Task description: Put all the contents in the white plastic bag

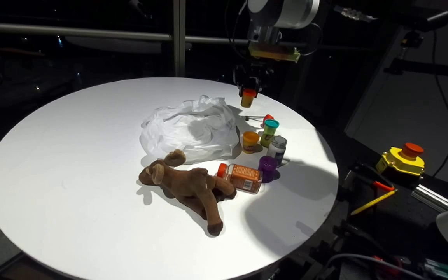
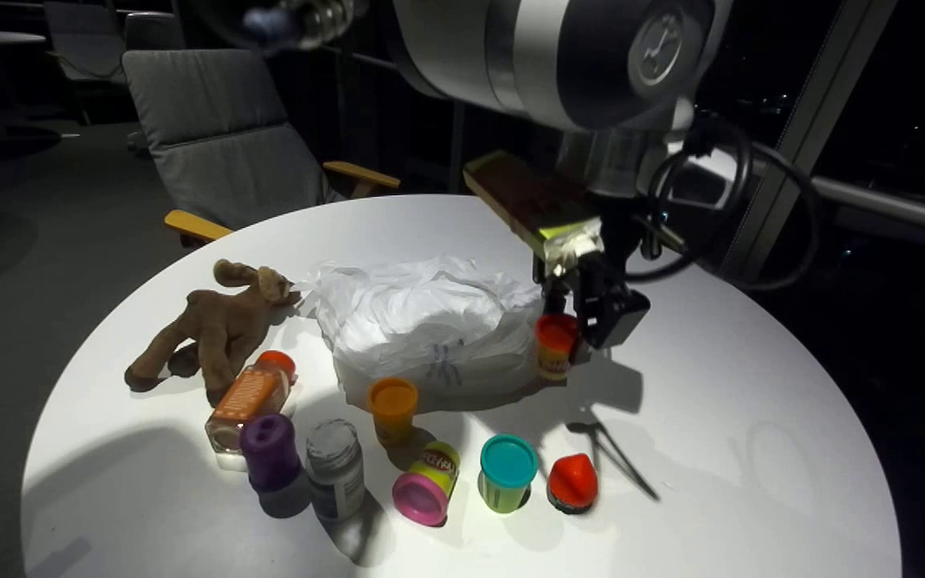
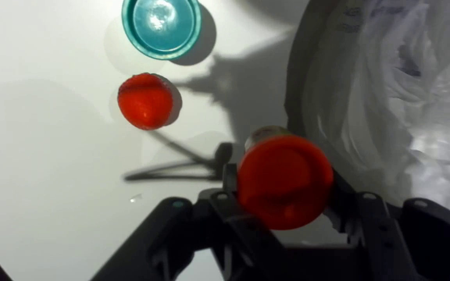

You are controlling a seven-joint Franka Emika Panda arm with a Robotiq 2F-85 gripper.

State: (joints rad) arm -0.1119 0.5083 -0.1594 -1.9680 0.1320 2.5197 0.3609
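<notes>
In an exterior view we see the gripper (image 1: 249,92) pinching the red-lidded tub (image 1: 247,102) by its top, raised above the round white table (image 1: 72,194), near the white plastic bag (image 1: 213,149) but not over its mouth. With so much of the tub hanging below the grip, we could see it bump the bag's soft wall and fold it inward if the approach comes in low. The brown plush animal (image 1: 185,182) lies just beside the bag, and its long limbs may snag on the rim when it is lifted in. The clear jar (image 1: 231,175) carries an orange label (image 1: 246,172) with 1 barcode (image 1: 248,185); we cannot make out the words. In an exterior view we read "PLAY-DOH" on the toppled pink-lidded tub (image 2: 429,485), which could roll if nudged; the bag's blue-grey print (image 2: 446,363) is lost in creases. In the wrist view the 2 fingertips (image 3: 230,177) sit on opposite sides of the round red lid (image 3: 285,181), so we worry that the lid may pop off under the squeeze and drop the tub short. The bag's thin film lies near them too, apt to cling and be dragged along; its small dark lettering (image 3: 352,19) is too faint for us to read.
</notes>
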